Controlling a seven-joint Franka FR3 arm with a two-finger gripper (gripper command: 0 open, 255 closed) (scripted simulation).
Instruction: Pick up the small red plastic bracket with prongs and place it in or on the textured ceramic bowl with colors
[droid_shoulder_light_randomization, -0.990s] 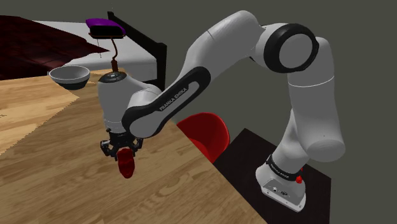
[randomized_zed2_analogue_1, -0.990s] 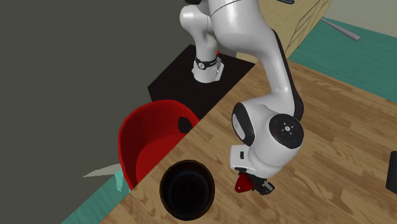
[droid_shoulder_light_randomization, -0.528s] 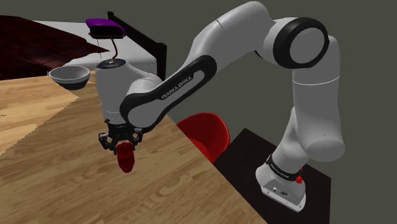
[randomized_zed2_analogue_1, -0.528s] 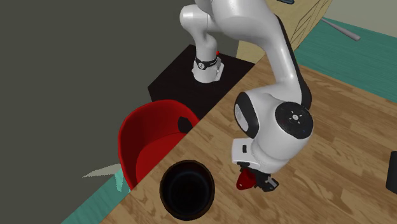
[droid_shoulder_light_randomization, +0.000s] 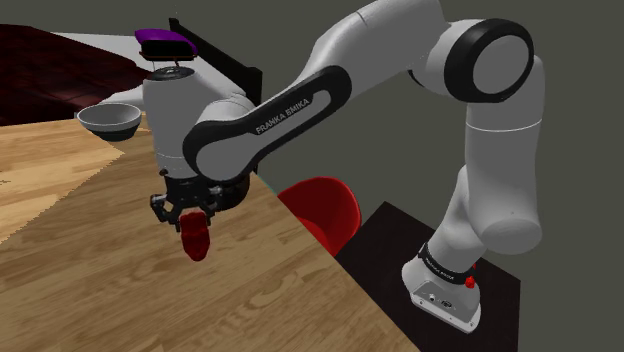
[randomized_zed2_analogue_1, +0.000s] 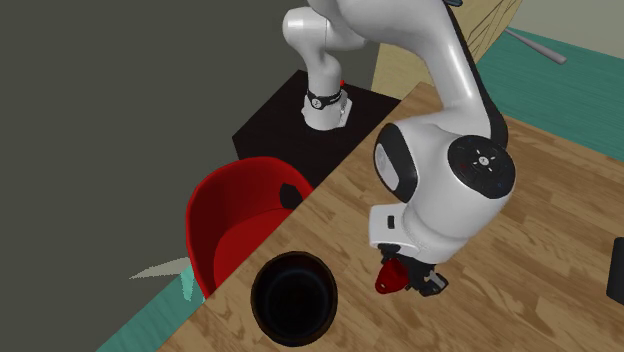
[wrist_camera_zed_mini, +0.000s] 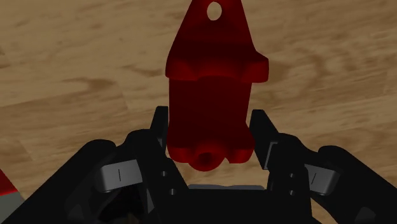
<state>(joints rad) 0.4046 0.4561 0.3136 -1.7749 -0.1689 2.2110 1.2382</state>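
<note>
Bowl (droid_shoulder_light_randomization: 108, 122) at the shoulder view's left; you are holding the bracket (droid_shoulder_light_randomization: 196, 242) over the desk (droid_shoulder_light_randomization: 80, 270), well apart from it.
The tool (droid_shoulder_light_randomization: 195, 222) is clamping the bracket by one stubby end, leaving most of it hanging free, so a quick swing could, I judge, be pivoting or slipping it, and a low approach could be knocking the bowl near the desk's edge. The bracket is showing dark glossy red, flaring at the shoulders, narrowing to a tab with a round hole.
</note>
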